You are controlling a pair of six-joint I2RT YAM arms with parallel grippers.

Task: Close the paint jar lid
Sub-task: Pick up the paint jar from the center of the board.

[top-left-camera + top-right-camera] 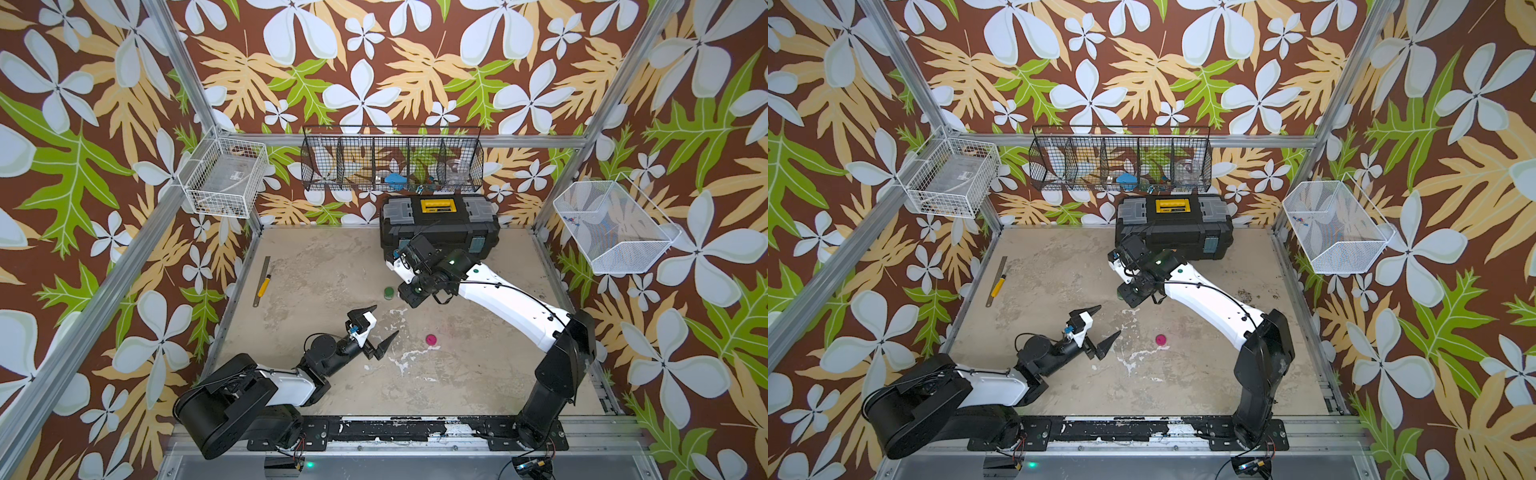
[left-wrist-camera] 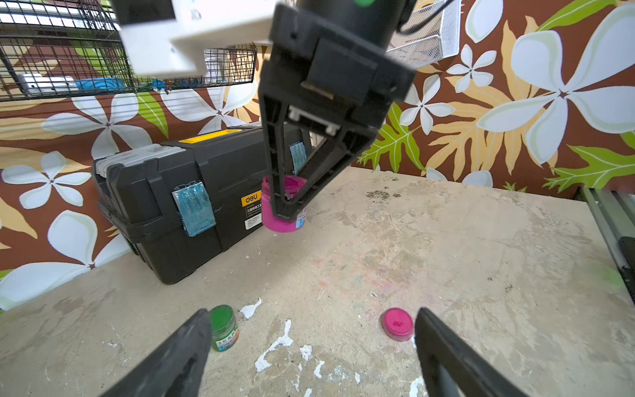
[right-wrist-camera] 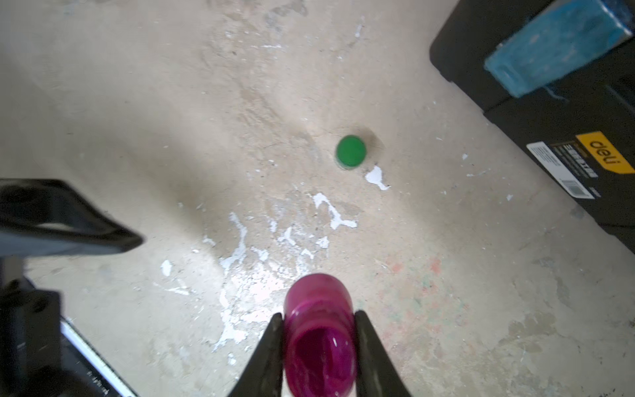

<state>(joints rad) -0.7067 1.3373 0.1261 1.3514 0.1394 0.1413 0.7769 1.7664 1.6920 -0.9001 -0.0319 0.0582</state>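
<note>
My right gripper is shut on the open pink paint jar, one finger on each side of its body. In the left wrist view the jar hangs above the table in front of the toolbox, with nothing covering its mouth. The pink lid lies flat on the table, apart from the jar and toward the front; it also shows as the lid. My left gripper is open and empty, well above the table to the left of the lid.
A small green jar with its lid on stands just left of the right gripper. A black toolbox sits at the back. A ruler and a yellow-handled knife lie at the left edge. Wire baskets hang on the walls.
</note>
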